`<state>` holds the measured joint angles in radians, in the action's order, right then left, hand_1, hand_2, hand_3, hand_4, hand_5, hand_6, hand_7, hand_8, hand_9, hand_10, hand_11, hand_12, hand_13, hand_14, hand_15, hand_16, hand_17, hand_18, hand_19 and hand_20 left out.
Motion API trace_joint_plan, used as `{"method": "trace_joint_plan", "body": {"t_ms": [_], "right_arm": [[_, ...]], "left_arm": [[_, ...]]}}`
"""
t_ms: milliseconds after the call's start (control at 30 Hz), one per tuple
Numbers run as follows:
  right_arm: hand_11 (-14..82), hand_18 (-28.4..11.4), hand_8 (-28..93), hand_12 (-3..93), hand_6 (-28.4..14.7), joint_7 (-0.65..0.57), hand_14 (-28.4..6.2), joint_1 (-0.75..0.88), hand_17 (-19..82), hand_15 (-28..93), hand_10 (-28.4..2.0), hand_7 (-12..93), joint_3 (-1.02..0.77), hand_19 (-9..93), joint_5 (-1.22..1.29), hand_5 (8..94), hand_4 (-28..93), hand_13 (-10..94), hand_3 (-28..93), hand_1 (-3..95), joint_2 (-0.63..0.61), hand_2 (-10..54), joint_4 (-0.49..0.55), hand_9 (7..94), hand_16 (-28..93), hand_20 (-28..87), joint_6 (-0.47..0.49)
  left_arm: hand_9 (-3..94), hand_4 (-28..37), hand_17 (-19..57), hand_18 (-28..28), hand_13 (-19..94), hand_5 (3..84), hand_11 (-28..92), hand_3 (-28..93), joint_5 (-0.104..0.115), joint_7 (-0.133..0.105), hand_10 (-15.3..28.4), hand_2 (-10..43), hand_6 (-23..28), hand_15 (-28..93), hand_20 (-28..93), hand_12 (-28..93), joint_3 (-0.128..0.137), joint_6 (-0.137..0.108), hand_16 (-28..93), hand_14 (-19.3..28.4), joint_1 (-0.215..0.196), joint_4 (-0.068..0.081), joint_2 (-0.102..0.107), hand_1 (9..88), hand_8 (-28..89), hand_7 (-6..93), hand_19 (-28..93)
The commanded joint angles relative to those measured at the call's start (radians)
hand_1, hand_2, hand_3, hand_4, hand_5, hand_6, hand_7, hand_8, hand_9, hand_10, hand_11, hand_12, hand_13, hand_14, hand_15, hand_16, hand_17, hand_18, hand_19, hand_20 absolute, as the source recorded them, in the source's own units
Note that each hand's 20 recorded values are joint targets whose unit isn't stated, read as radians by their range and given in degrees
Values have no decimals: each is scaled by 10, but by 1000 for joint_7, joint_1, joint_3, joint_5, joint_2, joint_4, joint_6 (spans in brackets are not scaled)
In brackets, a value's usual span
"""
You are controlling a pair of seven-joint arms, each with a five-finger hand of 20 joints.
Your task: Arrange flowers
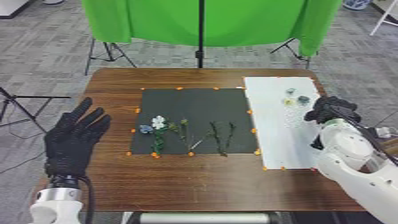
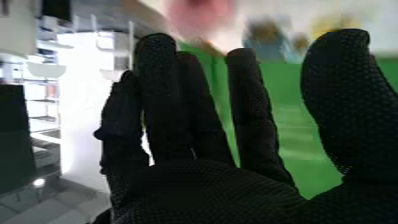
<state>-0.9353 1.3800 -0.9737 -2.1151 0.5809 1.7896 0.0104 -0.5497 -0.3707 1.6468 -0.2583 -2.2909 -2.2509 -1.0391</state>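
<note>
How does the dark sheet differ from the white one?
The dark sheet is broader, while the white sheet is narrow and long. The white sheet extends farther toward both the near and far table edges than the dark sheet. A white flower lies on the dark sheet, not the white sheet. Both lie flat on the brown table.

On the black mat (image 1: 200, 100) before me I see a white flower (image 1: 158, 122) with a blue flower (image 1: 147, 129) just beside it, to my left, and a green leafy stem (image 1: 159, 142) lying lengthwise. To my right of these lie thin sprigs (image 1: 183, 131), then dark green stems (image 1: 216, 135), side by side. On the white sheet (image 1: 282, 150), small pale and blue-grey blooms (image 1: 303, 99) cluster near its far end.
</note>
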Motion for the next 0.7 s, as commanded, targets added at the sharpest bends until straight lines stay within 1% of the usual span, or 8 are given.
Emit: {"method": "trace_joint_plan", "body": {"t_ms": [33,67,133,233,267,367,533,700], "right_arm": [[169,-249,-149,127,39,-41,-138,-20,174,651,-177,179,84,801,-23,557,-283,522,782,359,12,-95,-61,572,56,462,-31],[171,-249,-148,127,42,-46,-132,-37,185,645,-170,178,117,806,-41,571,-282,538,783,376,8,-95,-74,592,60,462,-63],[188,-244,-141,134,51,-42,-91,-69,231,611,-135,171,173,843,-63,638,-282,620,757,449,2,-95,-99,676,116,456,-112],[88,-226,-27,274,45,-68,-28,-116,316,570,-81,167,253,913,-98,779,-283,749,655,565,-5,-95,-131,859,230,445,-182],[79,-223,-14,291,42,-66,-20,-119,332,565,-74,170,261,922,-103,803,-283,773,648,576,-4,-95,-139,885,239,443,-212],[105,-214,14,305,39,-68,-14,-120,371,556,-57,181,277,932,-133,861,-283,835,644,603,-17,-95,-145,933,236,459,-282],[144,-213,20,295,29,-52,-5,-82,388,548,-60,183,221,932,-174,883,-283,856,679,600,-38,-95,-72,937,247,479,-337],[151,-218,25,293,21,82,-5,-113,390,540,-60,176,201,932,-209,892,-283,860,702,595,28,-95,39,937,263,487,-340]], "left_arm": [[337,-283,-100,252,240,374,254,788,-4,46,206,100,99,504,100,101,-12,1,-96,271,7,22,-35,202,-93,114,559],[337,-283,-100,252,240,374,253,788,-5,50,206,99,99,504,100,101,-14,0,-96,271,9,23,-35,202,-93,113,558],[337,-283,-100,251,240,374,254,788,-5,52,206,99,99,503,100,101,-18,-1,-96,271,13,27,-34,202,-93,113,558],[337,-283,-100,251,240,374,254,786,-4,57,205,100,99,502,101,102,-24,1,-97,271,21,30,-39,203,-93,113,558],[337,-283,-100,251,239,374,254,786,-5,56,205,100,99,503,101,101,-26,4,-97,271,23,32,-39,203,-93,113,558],[337,-283,-100,251,239,374,254,787,-2,62,205,100,99,503,101,101,-33,3,-96,271,29,36,-39,202,-93,112,558],[337,-283,-100,251,240,374,254,787,-11,74,206,100,99,503,101,101,-26,8,-96,271,27,35,-46,203,-93,113,557],[337,-283,-100,251,240,374,253,788,-7,59,206,100,100,502,102,100,-23,4,-96,271,12,28,-39,202,-93,112,558]]}}
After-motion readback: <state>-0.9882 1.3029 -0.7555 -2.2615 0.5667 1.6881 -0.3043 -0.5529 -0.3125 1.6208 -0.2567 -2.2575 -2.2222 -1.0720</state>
